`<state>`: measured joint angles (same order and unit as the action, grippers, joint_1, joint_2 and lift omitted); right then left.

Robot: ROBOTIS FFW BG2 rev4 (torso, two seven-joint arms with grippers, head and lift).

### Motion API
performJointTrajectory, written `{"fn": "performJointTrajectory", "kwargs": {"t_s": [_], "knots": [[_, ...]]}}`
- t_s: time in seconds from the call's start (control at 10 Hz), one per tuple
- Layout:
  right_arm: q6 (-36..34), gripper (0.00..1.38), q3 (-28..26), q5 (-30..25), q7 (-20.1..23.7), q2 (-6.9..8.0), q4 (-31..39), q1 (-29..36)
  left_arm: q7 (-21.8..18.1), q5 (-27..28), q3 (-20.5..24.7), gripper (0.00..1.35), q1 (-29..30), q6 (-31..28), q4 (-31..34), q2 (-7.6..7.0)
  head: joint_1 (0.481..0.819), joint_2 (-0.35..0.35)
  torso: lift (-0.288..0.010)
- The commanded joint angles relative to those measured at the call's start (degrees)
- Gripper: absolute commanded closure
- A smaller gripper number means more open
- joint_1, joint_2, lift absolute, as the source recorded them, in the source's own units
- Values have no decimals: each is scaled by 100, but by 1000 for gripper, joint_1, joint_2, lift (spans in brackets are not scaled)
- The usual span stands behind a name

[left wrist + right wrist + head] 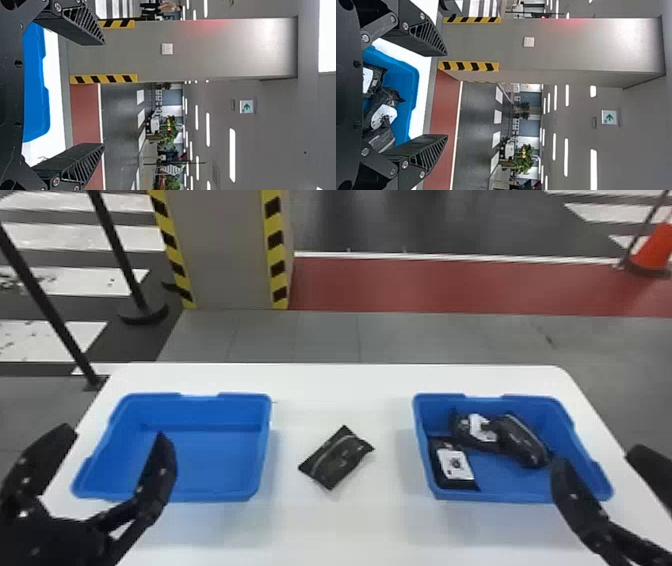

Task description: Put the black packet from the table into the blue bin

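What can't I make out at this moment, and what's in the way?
- Head view: part of the left blue bin, behind the left gripper.
- Head view: right gripper's outer side, cut off by the right edge.
- Head view: near edge of the white table, cut off by the bottom edge.
- Head view: underside of the black packet, hidden by the packet itself.
- Right wrist view: part of the right blue bin, hidden by the gripper's body.

We have a white desk with rounded far corners. Directly on it sit two open blue bins, one towards our left and one towards our right. Between them we see the black packet lying flat and slantwise, a pale line running along it, apart from both bins.
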<state>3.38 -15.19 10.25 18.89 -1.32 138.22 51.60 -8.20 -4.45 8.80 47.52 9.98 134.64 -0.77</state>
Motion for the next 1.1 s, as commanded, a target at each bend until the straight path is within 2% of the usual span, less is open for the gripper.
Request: {"fn": "performJointTrajectory", "kwargs": {"t_s": [0.0, 0.7, 0.8, 1.0], "knots": [[0, 314, 0, -8, 0, 0, -6, 0, 2, 0, 0, 114, 1, 15, 0, -2, 695, -9, -110], [-14, 314, 11, -42, 0, -9, -6, -70, 2, 0, 12, 114, 1, -13, 0, -2, 695, -7, -110], [-253, 314, 23, -31, 0, -53, -20, -253, 2, 0, 12, 114, 1, -13, 0, -2, 695, -7, -110], [-816, 309, 217, 198, 97, -220, -470, -998, -6, 0, -11, 114, 1, -27, 0, -2, 695, -2, -110]]}}
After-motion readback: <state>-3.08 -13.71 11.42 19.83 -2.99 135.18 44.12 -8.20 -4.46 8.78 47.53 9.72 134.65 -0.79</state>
